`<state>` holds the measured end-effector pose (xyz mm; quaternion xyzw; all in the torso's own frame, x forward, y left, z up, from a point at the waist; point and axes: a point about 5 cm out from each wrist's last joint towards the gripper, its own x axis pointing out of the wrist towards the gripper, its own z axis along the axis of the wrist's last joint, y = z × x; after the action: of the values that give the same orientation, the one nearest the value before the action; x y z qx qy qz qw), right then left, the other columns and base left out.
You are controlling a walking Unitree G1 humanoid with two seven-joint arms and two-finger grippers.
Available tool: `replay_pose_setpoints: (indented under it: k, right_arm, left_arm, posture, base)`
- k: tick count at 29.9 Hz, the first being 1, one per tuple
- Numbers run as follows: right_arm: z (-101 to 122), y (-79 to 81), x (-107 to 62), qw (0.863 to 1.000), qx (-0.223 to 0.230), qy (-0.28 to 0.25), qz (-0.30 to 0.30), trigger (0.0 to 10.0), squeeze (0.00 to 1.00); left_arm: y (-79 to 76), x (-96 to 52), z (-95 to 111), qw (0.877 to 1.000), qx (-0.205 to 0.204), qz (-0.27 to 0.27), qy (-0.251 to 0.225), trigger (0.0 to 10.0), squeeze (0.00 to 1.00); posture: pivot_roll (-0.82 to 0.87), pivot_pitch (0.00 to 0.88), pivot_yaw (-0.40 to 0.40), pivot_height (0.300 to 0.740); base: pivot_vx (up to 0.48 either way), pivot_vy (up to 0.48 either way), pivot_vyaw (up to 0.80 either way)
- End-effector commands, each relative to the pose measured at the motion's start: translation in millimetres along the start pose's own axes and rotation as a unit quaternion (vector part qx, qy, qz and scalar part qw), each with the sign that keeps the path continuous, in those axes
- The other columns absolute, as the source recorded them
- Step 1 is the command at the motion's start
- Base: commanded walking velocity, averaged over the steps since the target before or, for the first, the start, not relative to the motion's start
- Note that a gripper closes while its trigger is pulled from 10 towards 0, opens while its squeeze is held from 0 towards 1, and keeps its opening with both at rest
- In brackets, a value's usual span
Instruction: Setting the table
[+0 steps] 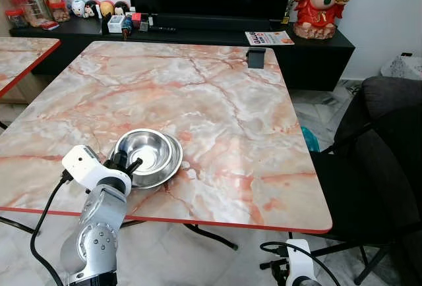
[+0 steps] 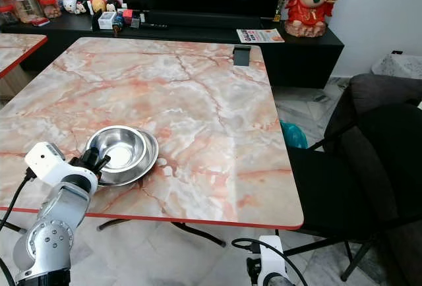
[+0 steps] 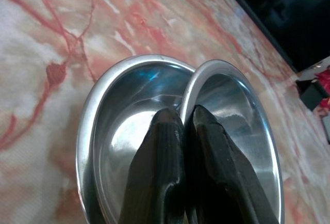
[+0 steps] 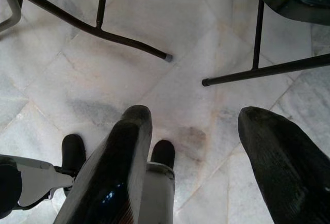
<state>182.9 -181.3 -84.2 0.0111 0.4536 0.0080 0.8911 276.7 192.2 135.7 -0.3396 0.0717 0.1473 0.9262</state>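
Pinching the rim of the inner bowl point(image 3: 227, 105) with the left gripper point(image 3: 184, 118), black fingers point(image 3: 160, 162) pressed together on the thin steel edge, one inside and one outside. Nesting that bowl in a wider outer bowl point(image 1: 170, 165), offset toward one side so the two rims are nearly touching there and leaving a crescent of the outer bowl bare on the other. Shining silver, both bowls, polished and mirroring the room. Sitting near the front left edge of the marble table point(image 1: 217, 101), pink-veined with a red border. Hanging low beside the chair point(image 2: 369, 167), the right gripper point(image 4: 196, 146), fingers spread wide apart above the tiled floor point(image 4: 154, 22)
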Motion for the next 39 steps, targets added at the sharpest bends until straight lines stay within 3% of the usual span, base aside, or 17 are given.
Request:
replay_pose_setpoints:
  k: [1, 11, 20, 33, 34, 35, 36, 38, 39]
  right_arm:
    - [1, -0.4, 0.2, 1.000, -0.002, -0.001, 0.000, 10.0, 0.00]
    - [0, -1.4, -0.1, 1.000, -0.003, 0.001, -0.002, 10.0, 0.00]
    - [-1, -1.1, -0.3, 1.000, -0.001, 0.001, -0.001, 10.0, 0.00]
    - [-2, -0.2, -0.3, 1.000, 0.000, 0.002, -0.001, 10.0, 0.00]
    - [-2, -0.2, -0.3, 1.000, 0.001, 0.002, -0.001, 10.0, 0.00]
    - [-2, -0.2, -0.3, 1.000, 0.001, 0.002, -0.001, 10.0, 0.00]
    - [-1, -0.4, -0.3, 1.000, 0.002, 0.001, -0.002, 10.0, 0.00]
    - [-1, -0.6, -0.3, 1.000, 0.003, 0.001, -0.002, 10.0, 0.00]
    - [-1, -0.7, -0.3, 1.000, 0.003, 0.001, -0.003, 10.0, 0.00]
  left_arm:
    - [-3.0, 2.5, 2, 1.000, 0.008, 0.007, -0.004, 10.0, 0.00]
    - [-1.9, 5.2, 5, 1.000, 0.007, 0.020, -0.003, 10.0, 0.00]
    - [-2.1, 8.1, -3, 0.998, 0.028, 0.027, 0.040, 10.0, 0.00]
    - [-5.2, 11.7, -3, 0.998, 0.022, 0.027, 0.042, 10.0, 0.00]
    - [-5.2, 11.7, -3, 0.998, 0.021, 0.028, 0.043, 10.0, 0.30]
    - [-5.2, 11.7, -3, 0.998, 0.021, 0.028, 0.043, 10.0, 0.30]
    - [-5.5, 12.0, -3, 0.998, 0.021, 0.029, 0.044, 10.0, 0.47]
    - [-6.0, 12.4, -3, 0.998, 0.022, 0.029, 0.045, 10.0, 0.50]
    - [-6.3, 12.7, -3, 0.998, 0.022, 0.028, 0.045, 10.0, 0.68]
  posture:
    - [0.02, 0.000, -0.039, 0.740]
    - [0.02, 0.000, -0.041, 0.740]
    - [0.02, 0.000, -0.038, 0.740]
    - [0.01, 0.000, -0.035, 0.740]
    - [0.01, 0.000, -0.033, 0.740]
    - [0.01, 0.000, -0.033, 0.740]
    - [0.01, 0.000, -0.033, 0.740]
    - [0.01, 0.000, -0.033, 0.740]
    - [0.01, 0.000, -0.032, 0.740]
  base:
    - [0.000, 0.000, 0.00]
    - [0.000, 0.000, 0.00]
    - [0.000, 0.000, 0.00]
    - [0.000, 0.000, 0.00]
    - [0.000, 0.000, 0.00]
    - [0.000, 0.000, 0.00]
    - [0.000, 0.000, 0.00]
    - [0.000, 0.000, 0.00]
    - [0.000, 0.000, 0.00]
